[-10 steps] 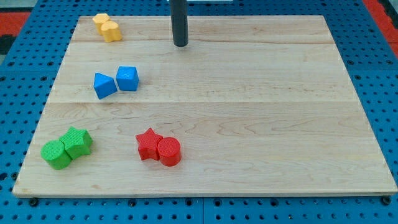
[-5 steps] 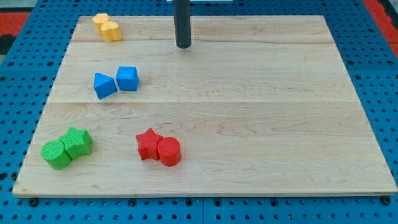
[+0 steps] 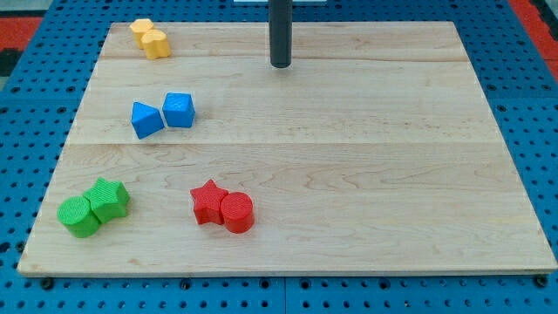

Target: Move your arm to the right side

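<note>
My tip (image 3: 280, 64) rests on the wooden board (image 3: 366, 174) near the view's top, about midway across, touching no block. Two yellow blocks (image 3: 150, 38) lie touching at the top left, well left of the tip. A blue wedge-like block (image 3: 146, 119) and a blue cube-like block (image 3: 179, 110) sit together at the left, below and left of the tip. A red star (image 3: 207, 201) touches a red cylinder (image 3: 237, 213) near the bottom. A green cylinder (image 3: 78, 216) and a green ridged block (image 3: 109, 199) touch at the bottom left.
The board lies on a blue pegboard surface (image 3: 532, 105) that shows all around it. A red area (image 3: 536, 13) shows at the view's top right corner and another at the top left.
My tip has slid to the view's right along the top of the board, by about thirty pixels. No block has moved.
</note>
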